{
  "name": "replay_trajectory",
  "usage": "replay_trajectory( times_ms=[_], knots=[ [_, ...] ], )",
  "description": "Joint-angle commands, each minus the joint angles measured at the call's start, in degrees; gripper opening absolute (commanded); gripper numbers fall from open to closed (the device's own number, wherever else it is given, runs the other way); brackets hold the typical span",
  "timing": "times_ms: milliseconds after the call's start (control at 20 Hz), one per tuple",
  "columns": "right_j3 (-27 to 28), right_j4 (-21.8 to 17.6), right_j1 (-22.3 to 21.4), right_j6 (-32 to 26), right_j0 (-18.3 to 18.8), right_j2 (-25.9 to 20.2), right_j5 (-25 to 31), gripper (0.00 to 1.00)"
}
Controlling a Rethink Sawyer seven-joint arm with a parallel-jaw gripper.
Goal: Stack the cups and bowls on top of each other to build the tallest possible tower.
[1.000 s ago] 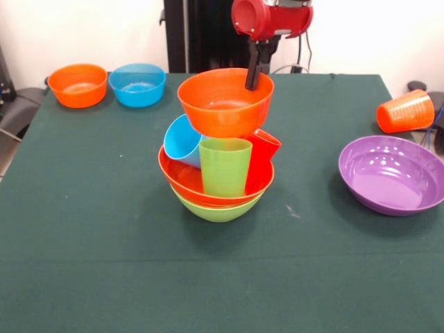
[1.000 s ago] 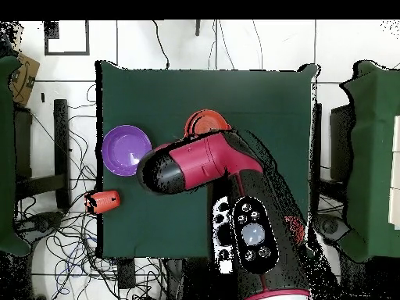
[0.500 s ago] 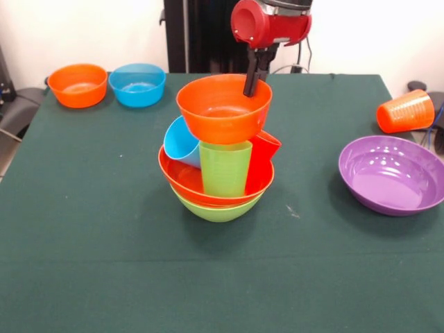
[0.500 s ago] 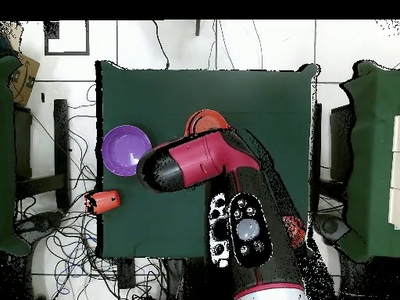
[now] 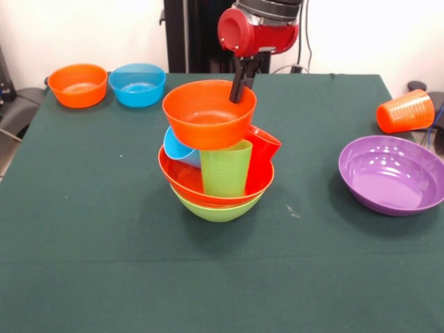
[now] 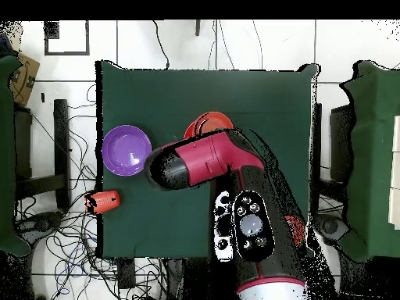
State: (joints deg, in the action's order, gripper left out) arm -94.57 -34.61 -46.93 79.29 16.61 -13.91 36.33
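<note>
My gripper (image 5: 240, 89) pinches the far rim of the small orange bowl (image 5: 208, 114), held over the three cups (image 5: 225, 166) standing in the tower (image 5: 216, 182). Risk: the bowl sits off-centre toward the blue cup (image 5: 179, 148); released so, it could tip and slide off.

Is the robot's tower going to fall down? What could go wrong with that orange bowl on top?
It might. The pincer grips the small orange bowl by its rim only, so the bowl could tip or slip on release. The bowl sits toward the light blue cup, not centred over the lime green cup and red cup. The blue and red cups lean outward in the orange-red bowl, so a push could knock them out.
</note>
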Motion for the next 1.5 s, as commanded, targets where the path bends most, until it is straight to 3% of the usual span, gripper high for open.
replay_trajectory(
  times_ms=[50, 1500],
  knots=[
    [2.6, -1.9, 2.8, 7.9, -1.6, 1.2, -3.9, 0.0],
    [3.1, 0.7, 3.7, 10.8, -6.4, 5.5, -4.5, 0.0]
  ],
)
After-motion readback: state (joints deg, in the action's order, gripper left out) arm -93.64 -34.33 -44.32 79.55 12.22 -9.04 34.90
